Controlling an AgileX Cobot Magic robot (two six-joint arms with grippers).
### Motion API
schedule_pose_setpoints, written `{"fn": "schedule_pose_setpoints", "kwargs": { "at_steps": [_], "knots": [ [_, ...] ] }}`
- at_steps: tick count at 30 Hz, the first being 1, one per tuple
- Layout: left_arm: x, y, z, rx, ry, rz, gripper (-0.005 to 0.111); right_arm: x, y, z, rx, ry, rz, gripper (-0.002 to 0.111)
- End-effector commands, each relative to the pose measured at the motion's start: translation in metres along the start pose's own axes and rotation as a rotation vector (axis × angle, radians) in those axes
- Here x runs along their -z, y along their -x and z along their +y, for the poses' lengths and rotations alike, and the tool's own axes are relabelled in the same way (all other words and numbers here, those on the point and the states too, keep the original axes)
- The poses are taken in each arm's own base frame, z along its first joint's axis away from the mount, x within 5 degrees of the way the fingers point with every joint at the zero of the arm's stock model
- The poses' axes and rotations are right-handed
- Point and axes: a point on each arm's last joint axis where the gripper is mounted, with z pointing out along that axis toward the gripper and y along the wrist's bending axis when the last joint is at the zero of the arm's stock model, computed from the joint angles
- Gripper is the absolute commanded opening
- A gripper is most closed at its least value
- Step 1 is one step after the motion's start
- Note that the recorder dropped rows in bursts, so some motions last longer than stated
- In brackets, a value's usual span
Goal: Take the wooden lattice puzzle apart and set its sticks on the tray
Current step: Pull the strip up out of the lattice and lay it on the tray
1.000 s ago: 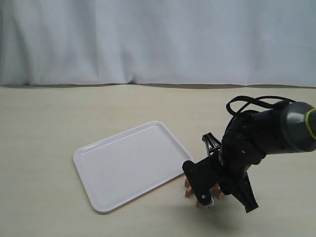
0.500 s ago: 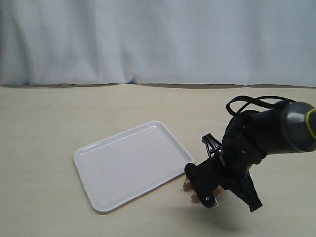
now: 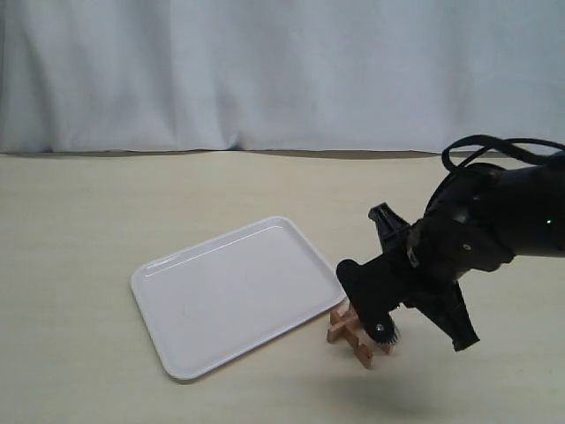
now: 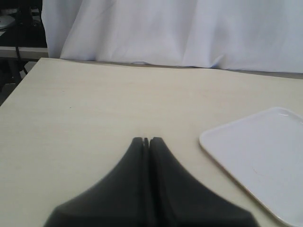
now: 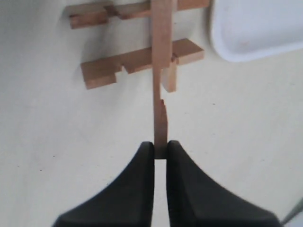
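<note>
The wooden lattice puzzle (image 3: pixel 350 333) sits on the table just off the white tray's (image 3: pixel 231 296) near right corner. My right gripper (image 3: pixel 380 333) is at its right side. In the right wrist view that gripper (image 5: pixel 160 149) is shut on the end of one stick (image 5: pixel 161 56), seen edge-on. Two notched sticks (image 5: pixel 135 66) still cross it, the farther one (image 5: pixel 92 14) partly cut off by the frame. The tray's corner (image 5: pixel 255 28) lies beside them. My left gripper (image 4: pixel 146 141) is shut on nothing above bare table, with the tray (image 4: pixel 265 156) to one side. It does not show in the exterior view.
A white curtain (image 3: pixel 282 71) closes off the back of the beige table (image 3: pixel 79 238). The right arm's black body and cable (image 3: pixel 494 221) hang over the table's right side. The table's edge and dark gear (image 4: pixel 14 47) show in the left wrist view.
The right arm has swung up and to the right and its wrist has turned. The puzzle, earlier mostly hidden under the gripper, now shows at its left, shifted and tilted.
</note>
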Motion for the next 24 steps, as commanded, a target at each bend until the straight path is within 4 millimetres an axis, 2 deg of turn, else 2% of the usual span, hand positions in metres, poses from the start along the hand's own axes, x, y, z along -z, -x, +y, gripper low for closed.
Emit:
{"fn": "schedule_pose_setpoints", "kwargs": {
  "at_steps": [1, 5, 8, 11, 17, 19, 21, 22, 24],
  "knots": [
    [0.0, 0.0, 0.0, 0.006, -0.001, -0.009, 0.0, 0.019, 0.001, -0.015, -0.012, -0.181, -0.064, 0.005],
    [0.0, 0.0, 0.0, 0.006, -0.001, -0.009, 0.0, 0.026, 0.013, -0.033, -0.151, -0.369, -0.208, 0.005],
    [0.0, 0.0, 0.0, 0.006, -0.001, -0.009, 0.0, 0.017, 0.034, -0.038, -0.197, -0.413, -0.296, 0.005],
    [0.0, 0.0, 0.0, 0.006, -0.001, -0.009, 0.0, 0.001, 0.064, -0.043, -0.19, -0.363, -0.335, 0.005],
    [0.0, 0.0, 0.0, 0.006, -0.001, -0.009, 0.0, -0.024, 0.132, -0.072, -0.306, -0.255, -0.368, 0.005],
    [0.0, 0.0, 0.0, 0.006, -0.001, -0.009, 0.0, -0.033, 0.143, -0.072, -0.295, -0.206, -0.33, 0.005],
    [0.0, 0.0, 0.0, 0.006, -0.001, -0.009, 0.0, -0.039, 0.145, -0.072, -0.311, -0.187, -0.318, 0.005],
    [0.0, 0.0, 0.0, 0.006, -0.001, -0.009, 0.0, -0.041, 0.146, -0.07, -0.328, -0.178, -0.317, 0.01],
    [0.0, 0.0, 0.0, 0.006, -0.001, -0.009, 0.0, -0.042, 0.146, -0.07, -0.329, -0.175, -0.316, 0.034]
  ]
}}
